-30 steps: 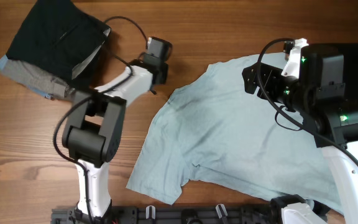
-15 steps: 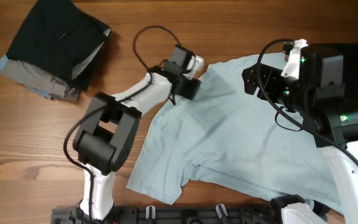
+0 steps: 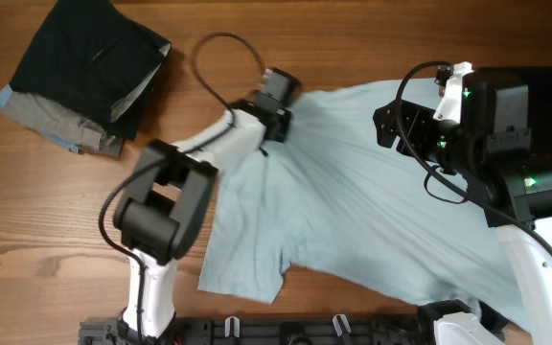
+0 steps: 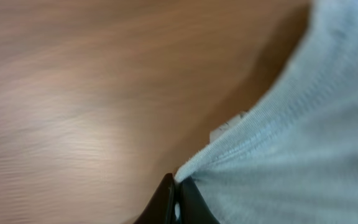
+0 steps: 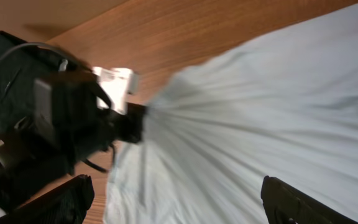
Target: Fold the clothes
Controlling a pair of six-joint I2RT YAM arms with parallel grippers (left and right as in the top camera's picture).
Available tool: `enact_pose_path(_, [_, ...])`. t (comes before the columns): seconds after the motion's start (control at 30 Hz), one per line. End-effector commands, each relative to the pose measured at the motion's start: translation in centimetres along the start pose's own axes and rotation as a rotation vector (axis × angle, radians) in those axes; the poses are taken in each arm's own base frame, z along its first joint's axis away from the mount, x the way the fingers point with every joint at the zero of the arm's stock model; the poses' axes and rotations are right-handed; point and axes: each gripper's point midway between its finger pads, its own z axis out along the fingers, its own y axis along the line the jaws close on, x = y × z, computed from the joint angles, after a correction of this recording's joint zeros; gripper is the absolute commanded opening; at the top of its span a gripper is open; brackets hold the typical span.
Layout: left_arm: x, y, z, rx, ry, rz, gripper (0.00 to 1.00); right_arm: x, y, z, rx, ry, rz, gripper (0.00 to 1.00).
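A pale light-blue T-shirt (image 3: 353, 220) lies spread on the wooden table, stretched taut toward the upper left. My left gripper (image 3: 278, 113) is shut on the shirt's upper-left edge; in the left wrist view the black fingers (image 4: 178, 198) pinch a fold of the fabric (image 4: 291, 143). My right gripper (image 5: 179, 202) is open and empty, held above the shirt (image 5: 253, 118), its fingers wide apart. In the overhead view the right arm (image 3: 487, 125) hides its fingertips. A folded pile of black and grey clothes (image 3: 84, 72) lies at the table's back left.
The left arm's cable (image 3: 220, 48) loops over the table behind the gripper. The left arm's base (image 3: 151, 287) stands at the front edge. A black rail (image 3: 286, 331) runs along the front. The right arm covers the shirt's right side.
My left gripper went from beside the shirt onto its upper-left edge, shut on it and pulled it left. The shirt is now drawn taut. The right arm has not moved.
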Motion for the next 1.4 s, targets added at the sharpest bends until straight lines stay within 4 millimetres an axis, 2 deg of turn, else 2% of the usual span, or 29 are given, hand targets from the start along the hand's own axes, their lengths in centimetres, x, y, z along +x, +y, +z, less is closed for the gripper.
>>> enact_pose_path(0.0, [7.3, 14.7, 4.3, -0.355, 0.217, -0.185, 0.04, -0.3, -0.3, 0.0, 0.021, -0.007, -0.002, 0.91])
enact_pose_path(0.07, [8.4, 18.4, 4.2, -0.369, 0.255, -0.268, 0.04, -0.4, -0.9, 0.0, 0.050, -0.015, -0.001, 0.91])
enact_pose_path(0.1, [8.7, 19.4, 4.2, -0.358, 0.265, -0.298, 0.04, -0.5, -1.2, -0.1, 0.067, -0.020, -0.001, 0.91])
enact_pose_path(0.17, [9.2, 20.4, 4.2, -0.283, 0.285, -0.365, 0.04, -0.6, -1.8, 0.0, 0.103, -0.027, 0.002, 0.92])
enact_pose_path(0.23, [9.0, 20.2, 4.0, -0.178, 0.283, -0.424, 0.05, -0.5, -2.1, 0.2, 0.119, -0.022, 0.003, 0.92])
enact_pose_path(0.3, [8.1, 19.2, 3.5, -0.064, 0.264, -0.458, 0.15, -0.4, -2.2, 0.5, 0.124, -0.011, 0.005, 0.92])
enact_pose_path(0.37, [6.4, 17.4, 2.2, 0.059, 0.229, -0.417, 0.35, -0.3, -2.4, 1.0, 0.131, 0.007, 0.008, 0.91])
enact_pose_path(0.43, [4.9, 16.2, 0.7, 0.111, 0.192, -0.389, 0.40, -0.1, -2.5, 1.3, 0.137, 0.018, 0.008, 0.91])
enact_pose_path(0.53, [2.3, 14.2, -2.2, 0.162, 0.123, -0.335, 0.43, -0.1, -2.7, 1.6, 0.143, 0.024, 0.009, 0.91])
enact_pose_path(0.63, [-0.3, 11.4, -4.8, 0.209, 0.042, -0.273, 0.45, -0.1, -2.7, 1.7, 0.144, 0.025, 0.010, 0.91])
enact_pose_path(0.73, [-2.2, 7.7, -5.6, 0.247, -0.033, -0.152, 0.35, -0.1, -2.7, 1.7, 0.144, 0.025, 0.010, 0.91])
enact_pose_path(0.83, [-2.8, 3.9, -4.5, 0.278, -0.066, -0.057, 0.18, -0.1, -2.7, 1.7, 0.145, 0.026, 0.010, 0.92])
enact_pose_path(0.9, [-2.7, 2.0, -3.3, 0.288, -0.071, -0.026, 0.15, -0.1, -2.7, 1.7, 0.145, 0.027, 0.010, 0.92])
enact_pose_path(0.93, [-2.6, 1.2, -2.6, 0.296, -0.075, -0.014, 0.09, 0.0, -2.7, 1.7, 0.145, 0.027, 0.010, 0.92])
enact_pose_path(1.0, [-2.4, -0.3, -1.2, 0.309, -0.083, 0.008, 0.06, -0.1, -2.7, 1.7, 0.144, 0.026, 0.010, 0.92])
enact_pose_path(1.13, [-1.8, -2.6, 1.2, 0.328, -0.094, 0.037, 0.06, -0.1, -2.7, 1.7, 0.144, 0.025, 0.010, 0.93])
enact_pose_path(1.2, [-1.5, -3.2, 2.2, 0.332, -0.097, 0.041, 0.06, -0.1, -2.7, 1.7, 0.144, 0.026, 0.010, 0.93])
enact_pose_path(1.27, [-1.5, -2.9, 2.9, 0.318, -0.102, 0.028, 0.05, -0.1, -2.7, 1.7, 0.145, 0.027, 0.010, 0.93])
enact_pose_path(1.37, [-2.1, 1.0, 4.5, 0.160, -0.123, -0.113, 0.05, 0.2, -2.8, 1.8, 0.150, 0.037, 0.011, 0.93])
